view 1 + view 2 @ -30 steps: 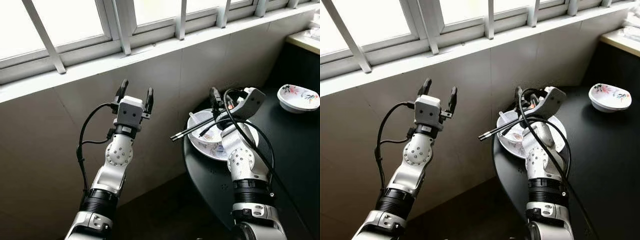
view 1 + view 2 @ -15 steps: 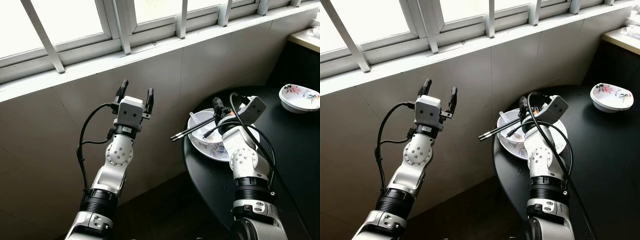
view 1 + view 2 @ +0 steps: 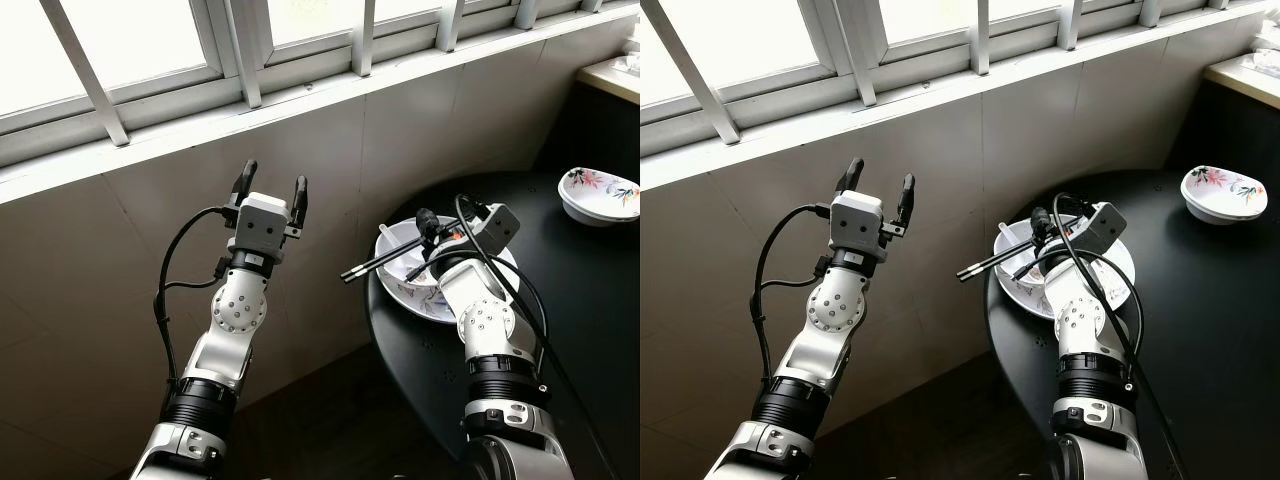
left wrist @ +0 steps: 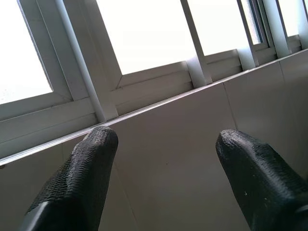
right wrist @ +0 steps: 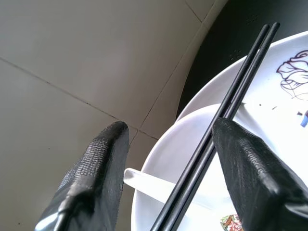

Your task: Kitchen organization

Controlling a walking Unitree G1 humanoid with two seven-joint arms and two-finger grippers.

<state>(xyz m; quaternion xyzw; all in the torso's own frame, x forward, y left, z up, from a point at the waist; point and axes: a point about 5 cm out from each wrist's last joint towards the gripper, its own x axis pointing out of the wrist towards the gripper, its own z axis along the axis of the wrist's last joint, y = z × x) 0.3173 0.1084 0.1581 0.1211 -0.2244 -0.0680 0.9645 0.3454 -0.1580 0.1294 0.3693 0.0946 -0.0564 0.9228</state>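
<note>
**A:** What surrounds the work, biggest first?

**B:** A tiled wall [image 3: 120,300] under a barred window [image 3: 200,50] takes up most of the scene. To the robot's right is a round black table [image 3: 590,330], its curved edge close to the wall.

**A:** And on the table?

**B:** One wide white plate [image 3: 1118,281] near the table's left edge, with one white bowl [image 5: 168,163] sitting on it. A second, flowered bowl [image 3: 600,195] stands well apart, toward the far right. So two bowls, one plate.

**A:** Utensils?

**B:** One pair of black chopsticks [image 3: 375,263] lies across the bowl's rim, the tips sticking out past the table edge over the floor. One white spoon [image 5: 144,180] rests in the same bowl.

**A:** Where are the grippers?

**B:** The right gripper [image 5: 168,159] hangs over the bowl, fingers spread apart, with the chopsticks passing between them, just beside one finger [image 5: 250,163]; I cannot tell whether they touch. It grips nothing. Its own cable loops in front of the plate in the head views.

**A:** The other?

**B:** The left gripper [image 3: 271,188] is raised before the wall, pointing at the window, fingers wide apart and empty, well away from the table.
</note>
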